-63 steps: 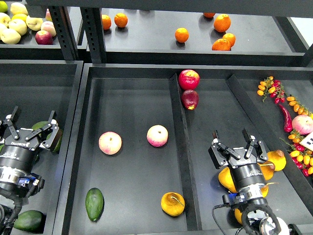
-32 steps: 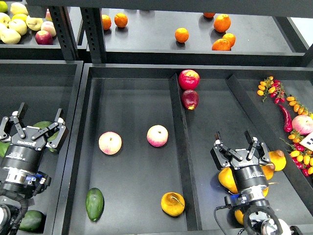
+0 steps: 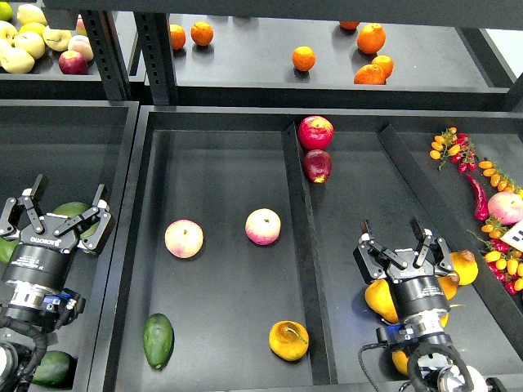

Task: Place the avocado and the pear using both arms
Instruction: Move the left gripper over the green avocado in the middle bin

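Both grippers, left (image 3: 65, 217) & right (image 3: 395, 241), open over black bins (image 3: 221, 163).

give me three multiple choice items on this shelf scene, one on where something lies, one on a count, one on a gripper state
1. Where does the avocado lie in the middle tray?
A. near left corner
B. far right corner
C. between the peaches

2. How many pink-yellow peaches lie in that tray?
A. one
B. two
C. four

3. How do both grippers stand?
A. open, holding nothing
B. shut on fruit
C. one open, one shut

Answers:
1 A, it sits at the tray's near left, with the pear to its right.
2 B, one peach and another.
3 A, the left gripper and right gripper show spread fingers with nothing between them.
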